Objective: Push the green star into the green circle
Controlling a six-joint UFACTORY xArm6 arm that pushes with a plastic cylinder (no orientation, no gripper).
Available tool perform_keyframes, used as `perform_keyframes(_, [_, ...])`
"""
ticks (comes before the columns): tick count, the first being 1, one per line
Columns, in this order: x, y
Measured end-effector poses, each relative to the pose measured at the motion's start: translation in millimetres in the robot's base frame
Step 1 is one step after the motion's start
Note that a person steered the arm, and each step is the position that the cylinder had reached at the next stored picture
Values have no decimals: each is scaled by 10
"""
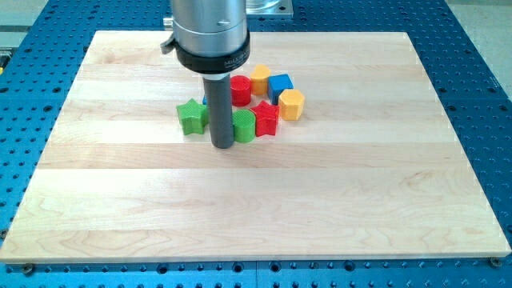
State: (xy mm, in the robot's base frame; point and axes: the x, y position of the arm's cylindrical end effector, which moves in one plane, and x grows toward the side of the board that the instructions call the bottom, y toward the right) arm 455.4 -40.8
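Note:
The green star (pixel 192 117) lies on the wooden board (pixel 256 208), left of the cluster of blocks. The green circle (pixel 244 126) lies to its right, partly hidden by my rod. My tip (pixel 222 147) rests on the board between the two green blocks, just below the gap between them and close against the green circle's left side. No gap shows between the rod and the green star.
A red star (pixel 266 118) touches the green circle's right side. Behind them lie a red round block (pixel 241 90), a yellow block (pixel 260 79), a blue cube (pixel 280 86) and a yellow hexagon-like block (pixel 291 104). A blue sliver shows behind the rod.

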Motion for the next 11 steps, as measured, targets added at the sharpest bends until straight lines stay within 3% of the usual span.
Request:
perform_keyframes(1, [58, -153])
perform_keyframes(2, [264, -1296])
perform_keyframes(3, [-161, -1112])
perform_keyframes(5, [-483, -810])
perform_keyframes(8, [-513, -375])
perform_keyframes(10, [-360, -712])
perform_keyframes(11, [-95, -550])
